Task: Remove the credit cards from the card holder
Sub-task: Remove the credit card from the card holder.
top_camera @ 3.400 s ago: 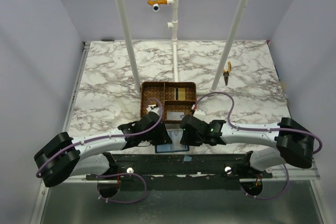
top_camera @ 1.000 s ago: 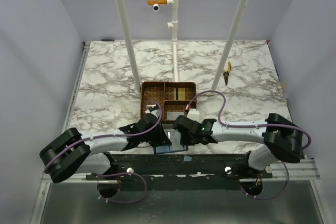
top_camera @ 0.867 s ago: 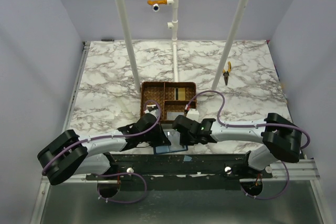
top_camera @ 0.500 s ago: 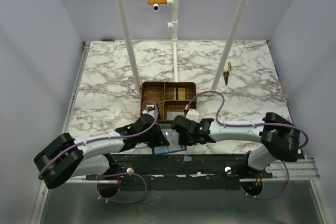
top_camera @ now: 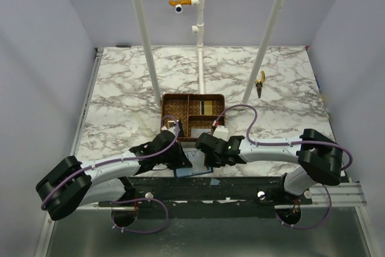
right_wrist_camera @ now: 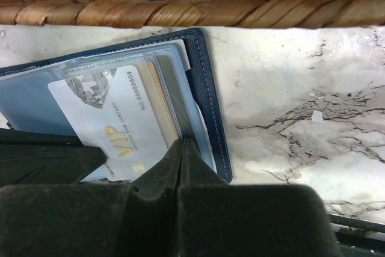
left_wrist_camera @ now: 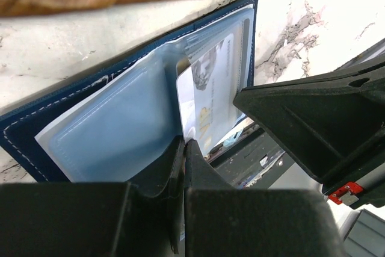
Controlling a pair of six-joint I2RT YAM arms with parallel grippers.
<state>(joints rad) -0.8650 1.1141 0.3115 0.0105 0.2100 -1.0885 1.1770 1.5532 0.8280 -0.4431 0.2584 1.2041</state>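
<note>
The navy card holder [left_wrist_camera: 36, 126] lies open at the table's near edge, pale clear pockets up, just in front of the wicker tray; it also shows in the right wrist view [right_wrist_camera: 207, 88] and under both arms in the top view [top_camera: 194, 171]. A white credit card marked VIP [right_wrist_camera: 111, 118] sticks partly out of a pocket, with a tan card [right_wrist_camera: 157, 97] and a dark one behind it; it also shows in the left wrist view [left_wrist_camera: 213, 97]. My left gripper [left_wrist_camera: 183, 142] is shut at the white card's edge. My right gripper [right_wrist_camera: 182, 141] is shut on the pocket edge beside the cards.
The brown wicker divided tray [top_camera: 174, 102] stands right behind the holder, with its rim close above both wrists [right_wrist_camera: 192, 4]. Yellow-handled pliers [top_camera: 260, 83] lie at the far right. White poles [top_camera: 144, 52] rise from the table behind the tray. The table's front edge is right below the holder.
The left arm's elbow has swung left and lower, and the left wrist has shifted slightly. The right arm has edged a little left. Both grippers stay at the holder.
</note>
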